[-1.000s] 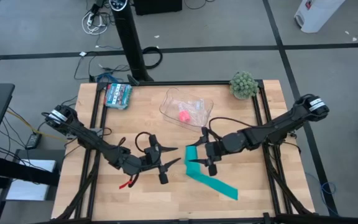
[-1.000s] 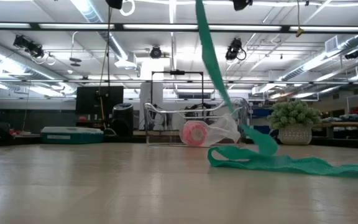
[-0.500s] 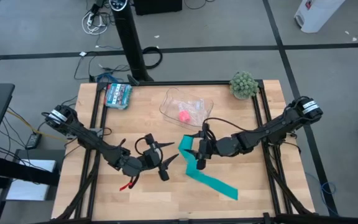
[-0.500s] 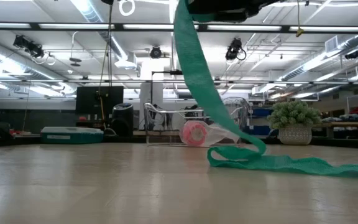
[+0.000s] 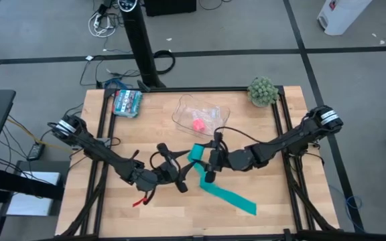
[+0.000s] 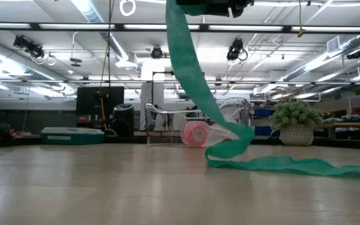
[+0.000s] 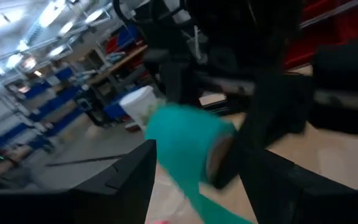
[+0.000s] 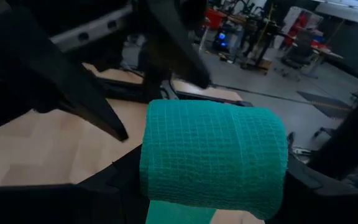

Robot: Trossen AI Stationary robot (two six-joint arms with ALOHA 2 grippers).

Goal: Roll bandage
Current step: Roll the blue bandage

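Observation:
The teal-green bandage (image 5: pixel 228 196) is partly wound into a short roll (image 8: pixel 213 162), held above the table's middle by my right gripper (image 5: pixel 206 161). From the roll the strip (image 6: pixel 192 81) hangs down. Its free tail (image 6: pixel 292 165) lies flat on the wood toward the near right. My left gripper (image 5: pixel 182 170) is open and level, just left of the roll. In the left wrist view the roll (image 7: pixel 185 143) shows ahead between its fingers; I see no touch. My right gripper pinches the roll between its two fingers, one on each flat end (image 8: pixel 146 163). The fingers come in about level from the table's right. The roll is lifted clear, its axis running across the gap between the fingers, and the unrolled strip hangs slack below it down to the table.
A clear plastic container (image 5: pixel 179 110) with a pink block (image 5: pixel 198 124) stands at the far middle. A teal-patterned packet (image 5: pixel 126 102) lies at the far left and a potted plant (image 5: pixel 263 90) at the far right. A small red thing (image 5: pixel 138 199) lies under the left arm.
My right gripper has carried the roll toward the table's left, up to my left gripper, swinging its fingers round that way. The hanging strip has followed, while the tail has stayed on the table. My left gripper has rolled about its own axis, staying in place.

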